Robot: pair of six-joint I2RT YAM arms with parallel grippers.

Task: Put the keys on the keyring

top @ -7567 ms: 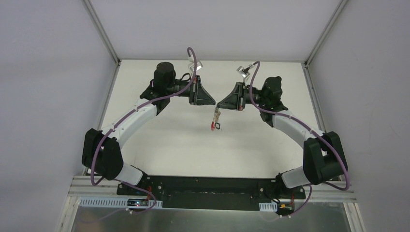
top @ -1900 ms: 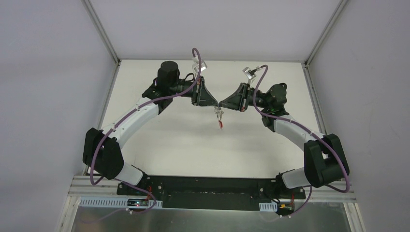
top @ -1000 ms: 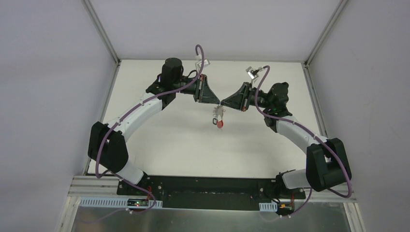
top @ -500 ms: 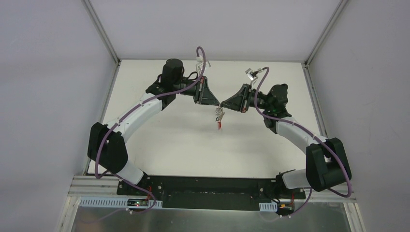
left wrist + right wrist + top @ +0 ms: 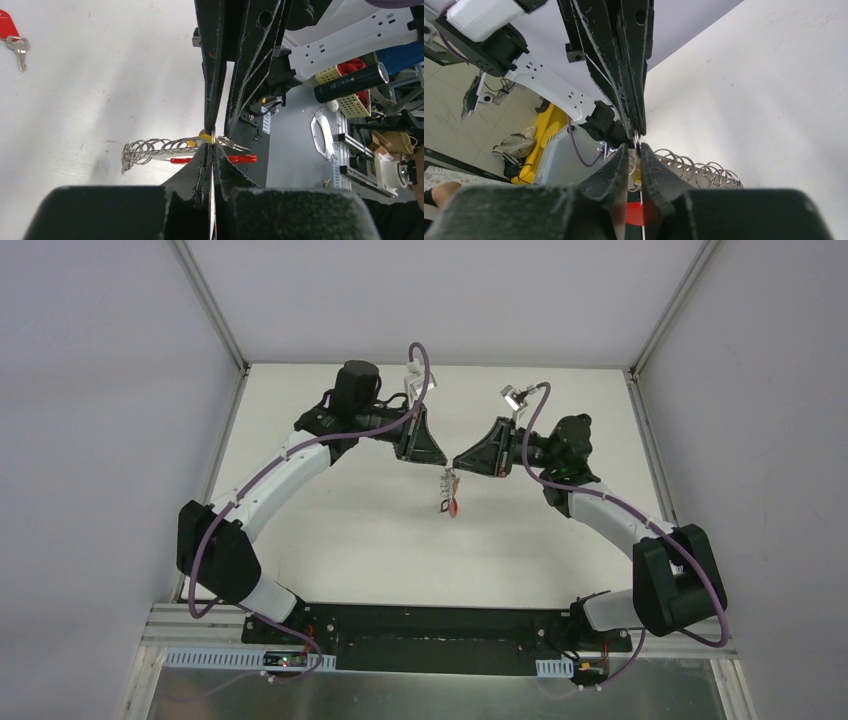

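Since half a second ago the left gripper (image 5: 442, 461) and the right gripper (image 5: 457, 461) have eased slightly leftward and a little nearer the arm bases. The thin grey metal and bright red keyring (image 5: 452, 496) dangling under them has swung round. Its red part now shows broader than the thin sliver it was.

From above, the two grippers point at each other, tip almost to tip, over the middle of the white desk (image 5: 330, 510) and raised off its surface. The keyring hangs just below their meeting point, clear of the desk.

In the left wrist view the left gripper's fingers are pressed together with only a hairline between them. Whatever they pinch is too thin to make out. The right gripper's fingers come down from the top of that view and narrow to a point, slightly open at the thin metal of the keyring beside a small yellow piece (image 5: 204, 134). A chain of small linked silver rings (image 5: 150, 148) trails off to one side of that spot, and the red arc runs across behind the fingertips.

A tiny silver key with a bright red plastic head (image 5: 11, 31) lies flat on the desk, well apart from the keyring and both grippers.
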